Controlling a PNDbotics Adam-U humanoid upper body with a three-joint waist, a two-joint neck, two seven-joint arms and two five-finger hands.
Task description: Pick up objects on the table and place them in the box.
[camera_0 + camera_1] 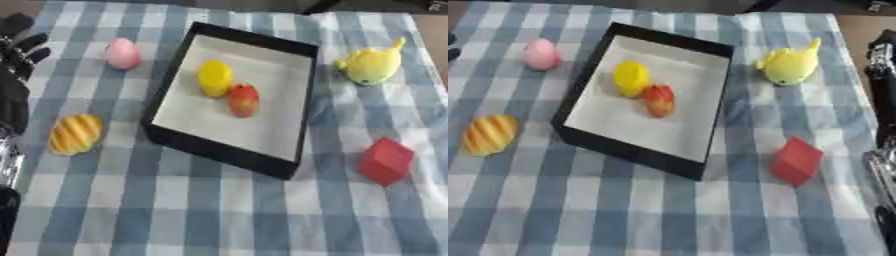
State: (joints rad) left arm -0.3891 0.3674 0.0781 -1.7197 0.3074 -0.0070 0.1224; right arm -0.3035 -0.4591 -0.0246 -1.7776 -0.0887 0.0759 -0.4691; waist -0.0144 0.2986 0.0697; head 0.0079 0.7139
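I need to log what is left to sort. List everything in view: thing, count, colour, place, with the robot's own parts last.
Shallow black-walled box with white floor: one, centre of the table.
Round yellow fruit-like object: one, inside the box.
Red-orange fruit-like object: one, inside the box, touching the yellow one.
Pink egg-shaped object: one, on the cloth left of the box.
Yellow-orange ridged object: one, on the cloth, near left.
Yellow soft toy with a tail: one, right of the box.
Red block: one, near right.
Blue-and-white checked tablecloth: one, covering the table.
Left hand: black, upper left edge, holding nothing.
Right arm: black and silver, right edge.
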